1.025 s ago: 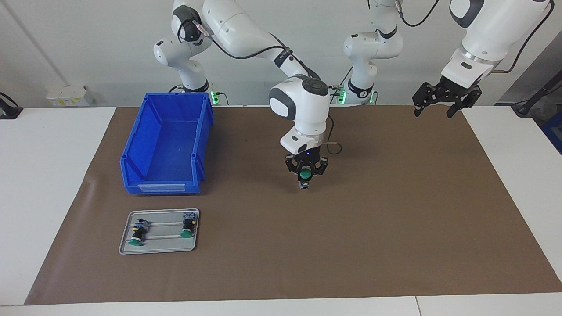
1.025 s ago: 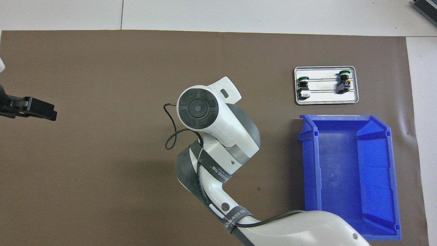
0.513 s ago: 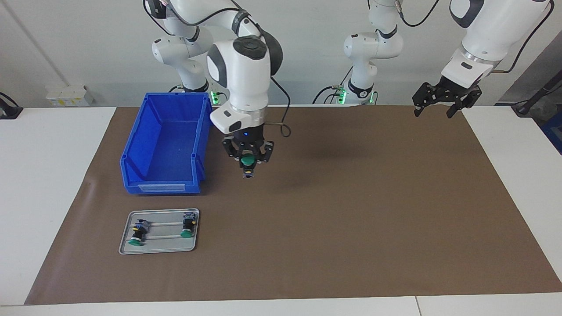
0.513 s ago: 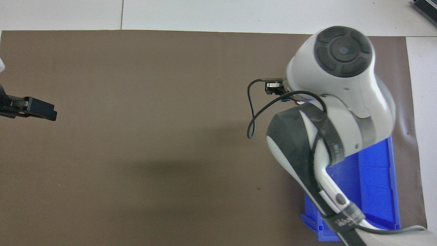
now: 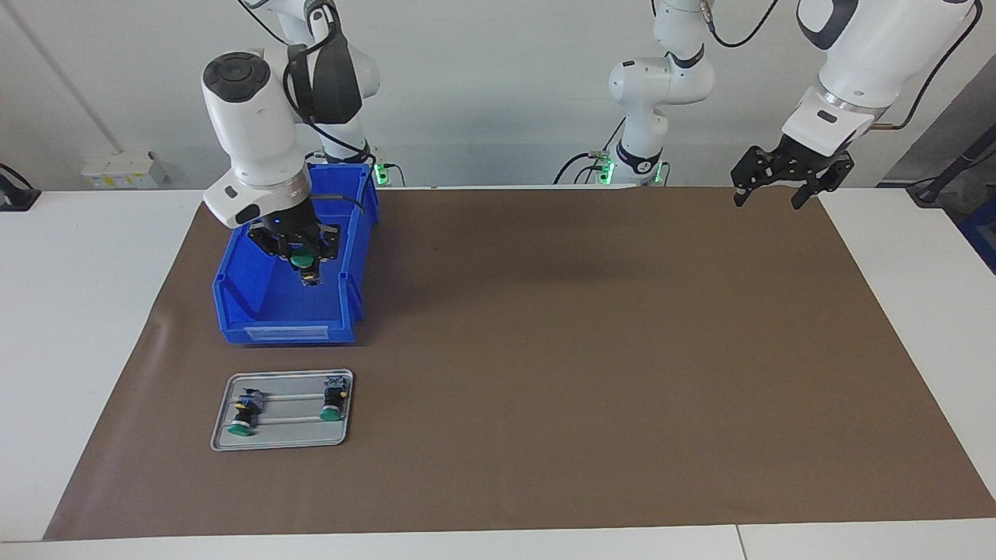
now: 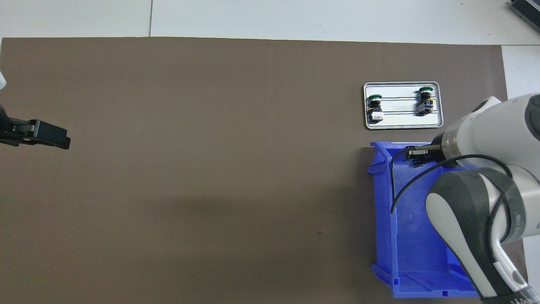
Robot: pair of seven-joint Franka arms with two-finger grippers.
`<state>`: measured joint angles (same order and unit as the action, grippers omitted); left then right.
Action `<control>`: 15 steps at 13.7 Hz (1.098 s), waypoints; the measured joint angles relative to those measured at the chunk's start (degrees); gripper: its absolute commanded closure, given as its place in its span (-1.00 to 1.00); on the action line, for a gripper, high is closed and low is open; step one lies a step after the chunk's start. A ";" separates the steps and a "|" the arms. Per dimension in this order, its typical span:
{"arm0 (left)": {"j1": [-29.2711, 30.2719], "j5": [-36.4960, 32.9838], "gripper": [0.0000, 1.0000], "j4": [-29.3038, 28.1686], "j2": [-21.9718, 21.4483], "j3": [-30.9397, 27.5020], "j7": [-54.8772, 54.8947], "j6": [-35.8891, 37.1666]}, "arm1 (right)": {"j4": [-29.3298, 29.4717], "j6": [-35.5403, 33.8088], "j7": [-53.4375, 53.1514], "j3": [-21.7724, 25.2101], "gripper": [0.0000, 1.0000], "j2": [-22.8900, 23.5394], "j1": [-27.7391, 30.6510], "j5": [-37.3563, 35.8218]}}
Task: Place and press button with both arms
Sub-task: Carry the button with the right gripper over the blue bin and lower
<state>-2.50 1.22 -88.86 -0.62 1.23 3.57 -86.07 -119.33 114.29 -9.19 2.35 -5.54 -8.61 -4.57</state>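
Green-capped push-button with black cylindrical body (image 5: 303, 260) clamped in right pincer (image 5: 302, 250), hanging over open blue plastic bin (image 5: 233, 288), over the bin's end farther from the robots. Cap faces the facing camera, terminal end points down from the pincer, so long axis runs roughly vertical, slightly tilted. Directly under the pincer, nothing to reach for; coming move judged to turn on bin floor lying straight below the held button, a release or a lowering. Not touching bin wall or floor as far as can be told.

Left pincer (image 5: 790, 177) apart, holding nothing, waiting in the air over the mat's edge at the left arm's end of the worktop (image 5: 93, 327), well apart from the button. Right arm plainly the nearer one.

Two more green-capped buttons (image 5: 243, 416) (image 5: 333, 404) lying on their sides on small grey metal tray (image 5: 280, 443), farther from the robots than the bin, just beside it, caps pointing away from the robots.

Facing view gives the grip, the cap and the height over the bin. Overhead view hides the held button under white wrist; only black pincer link (image 6: 417, 153) shows over the bin rim (image 6: 382, 198), plus tray (image 6: 403, 124) and left pincer tip (image 6: 46, 136).
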 measured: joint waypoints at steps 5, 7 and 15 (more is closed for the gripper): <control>0.00 0.00 -1.00 0.00 0.00 0.00 0.00 0.01 | -15.71 12.34 7.50 0.03 1.00 -6.00 6.06 0.05; 0.00 0.00 -1.00 0.00 0.00 0.00 0.00 0.01 | -18.57 16.29 9.35 0.00 1.00 -6.01 7.40 1.01; 0.00 0.00 -1.00 0.00 0.00 0.00 0.00 0.01 | -21.39 25.25 12.68 -0.01 0.64 -0.79 9.22 4.22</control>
<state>-2.50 1.22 -88.86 -0.62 1.23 3.57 -86.05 -140.72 139.54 3.49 2.34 -6.33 0.60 -0.35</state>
